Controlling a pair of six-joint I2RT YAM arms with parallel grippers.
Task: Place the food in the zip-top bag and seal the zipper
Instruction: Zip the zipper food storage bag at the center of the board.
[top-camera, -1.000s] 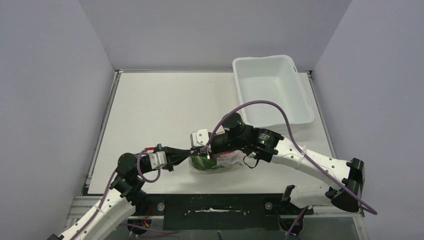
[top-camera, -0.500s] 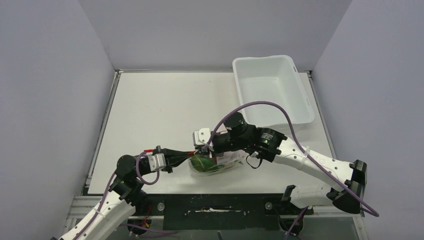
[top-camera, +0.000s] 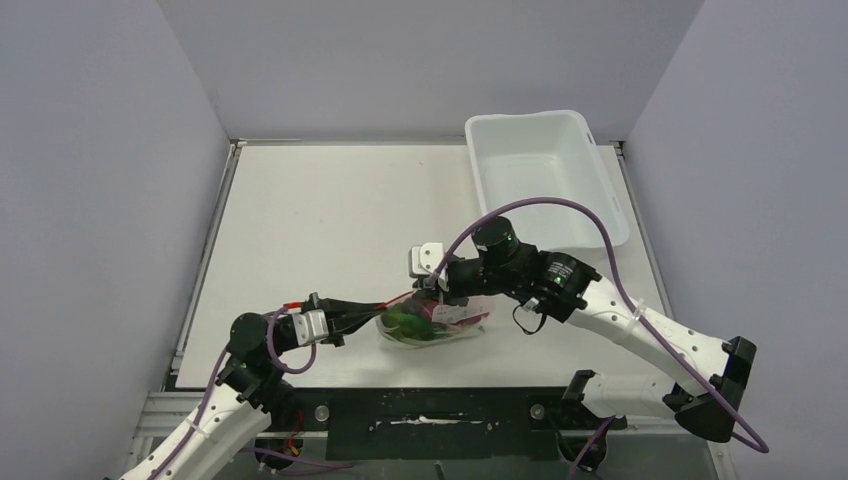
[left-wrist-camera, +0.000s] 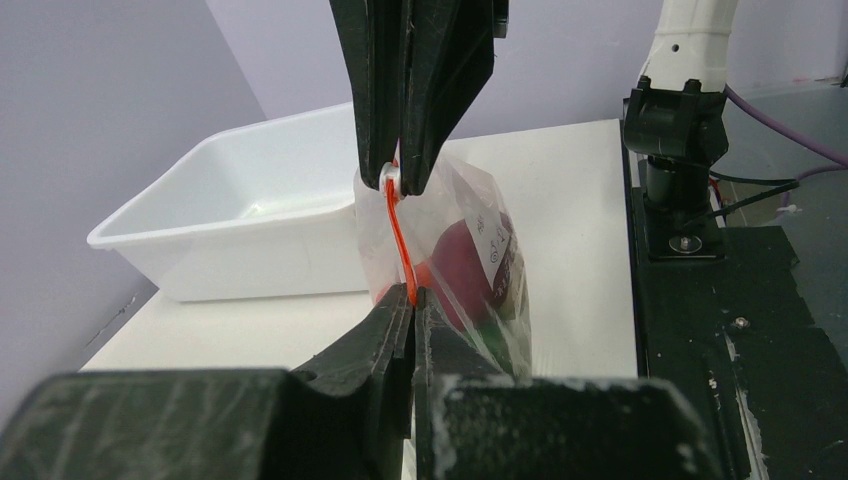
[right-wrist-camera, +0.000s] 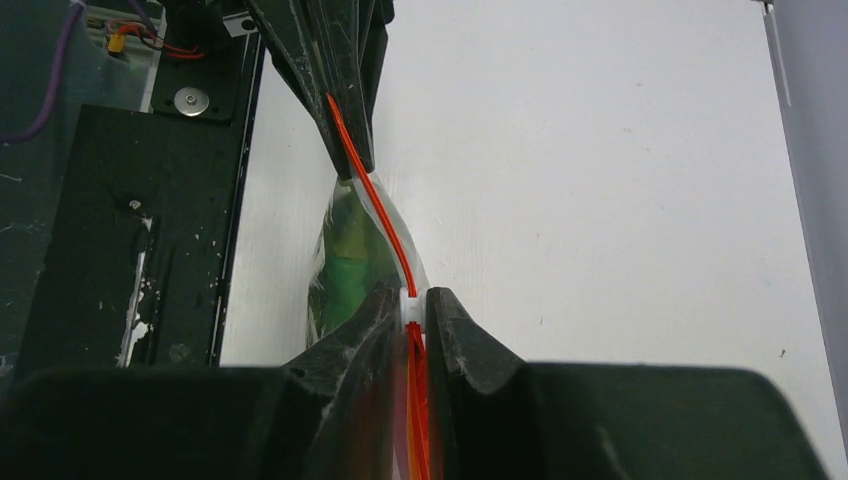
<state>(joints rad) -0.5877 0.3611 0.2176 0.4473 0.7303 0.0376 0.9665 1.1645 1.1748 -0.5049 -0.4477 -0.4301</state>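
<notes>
Low in the middle of the top view, the clear soft plastic zip-top bag (top-camera: 440, 330) sits on the white table (top-camera: 320, 220). The green and maroon toy food (top-camera: 410, 322) is already inside it. The bag is well apart from the white rigid plastic tub (top-camera: 545, 170) at the upper right.

The left gripper (left-wrist-camera: 412, 298) is pinched tight on one end of the thin red-orange zipper strip (left-wrist-camera: 399, 240), at the bottom of its own view. Judging by the pose, it serves as an anchor, holding the mouth taut so the strip cannot bunch. The right gripper (right-wrist-camera: 413, 300) is closed narrowly on the same strip at its small white slider (right-wrist-camera: 411, 303). The stretch of strip between the two grippers is drawn into a nearly straight line, and that tension is probably what lets the slider travel and press the lips together.

The strip's long axis runs across the top view from the left gripper at lower left, rising slightly toward the right gripper at centre. The mouth edge faces up, held off the table, while the filled belly of the bag lies below it toward the bottom edge of the frame. How much of the strip beyond the slider remains unsealed cannot be told
</notes>
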